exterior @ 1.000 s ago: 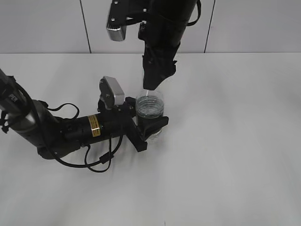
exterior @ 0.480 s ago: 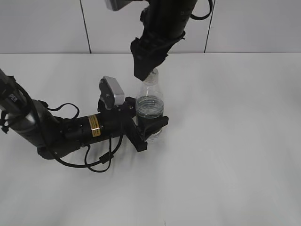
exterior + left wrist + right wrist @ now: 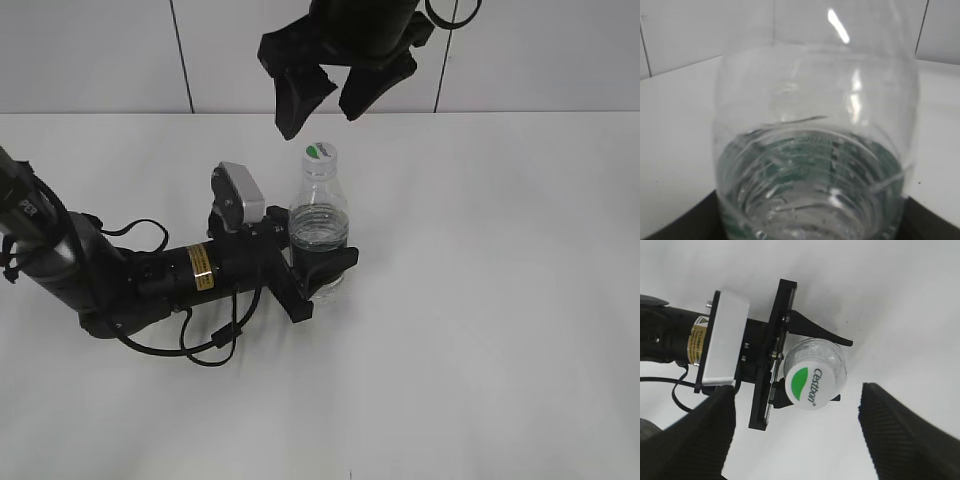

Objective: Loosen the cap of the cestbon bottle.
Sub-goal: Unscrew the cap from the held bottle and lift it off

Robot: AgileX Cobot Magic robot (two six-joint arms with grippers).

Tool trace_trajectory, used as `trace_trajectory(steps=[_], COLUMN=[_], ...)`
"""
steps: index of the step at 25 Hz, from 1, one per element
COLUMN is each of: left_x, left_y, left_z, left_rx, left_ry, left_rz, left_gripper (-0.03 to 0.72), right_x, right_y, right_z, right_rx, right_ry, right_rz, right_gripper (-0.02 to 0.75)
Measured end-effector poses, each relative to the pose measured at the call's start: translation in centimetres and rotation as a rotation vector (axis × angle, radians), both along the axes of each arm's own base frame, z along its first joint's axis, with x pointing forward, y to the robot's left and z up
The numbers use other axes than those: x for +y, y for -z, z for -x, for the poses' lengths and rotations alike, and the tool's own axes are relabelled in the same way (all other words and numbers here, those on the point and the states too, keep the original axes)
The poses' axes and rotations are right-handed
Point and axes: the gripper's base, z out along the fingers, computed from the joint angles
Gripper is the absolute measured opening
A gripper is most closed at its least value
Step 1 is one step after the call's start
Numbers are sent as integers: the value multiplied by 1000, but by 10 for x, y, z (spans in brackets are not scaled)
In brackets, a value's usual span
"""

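Note:
The cestbon bottle (image 3: 319, 225) stands upright on the white table, clear and without a label. Its white cap (image 3: 319, 153) with a green mark sits on the neck and faces the right wrist view (image 3: 809, 381). My left gripper (image 3: 322, 270) is shut on the bottle's lower body, and the bottle (image 3: 815, 150) fills the left wrist view. My right gripper (image 3: 322, 98) hangs open above the cap, apart from it, with its fingers (image 3: 690, 440) spread wide to either side.
The left arm (image 3: 130, 275) lies low across the table from the left, with a cable looping beside it. A pale wall with dark seams stands behind the table's far edge (image 3: 520, 112).
My right gripper was closed down over the cap a second ago. It has opened and risen, so the cap now shows. The bottle and left gripper have not moved.

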Motion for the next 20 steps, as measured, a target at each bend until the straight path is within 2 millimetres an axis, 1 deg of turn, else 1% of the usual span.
trace_trajectory(steps=[6,12,18,20], left_x=[0,0,0,0], left_y=[0,0,0,0], left_z=[0,0,0,0], left_rx=[0,0,0,0], left_ry=[0,0,0,0], left_rz=[0,0,0,0], left_gripper=[405,405,405,405], right_x=[-3,-3,4,4], right_y=[1,1,24,27], right_z=[-3,-2,-8,-9], right_rx=[29,45,99,102], right_ry=[160,186,186,184], right_rz=[7,-4,13,18], right_gripper=[585,586,587,587])
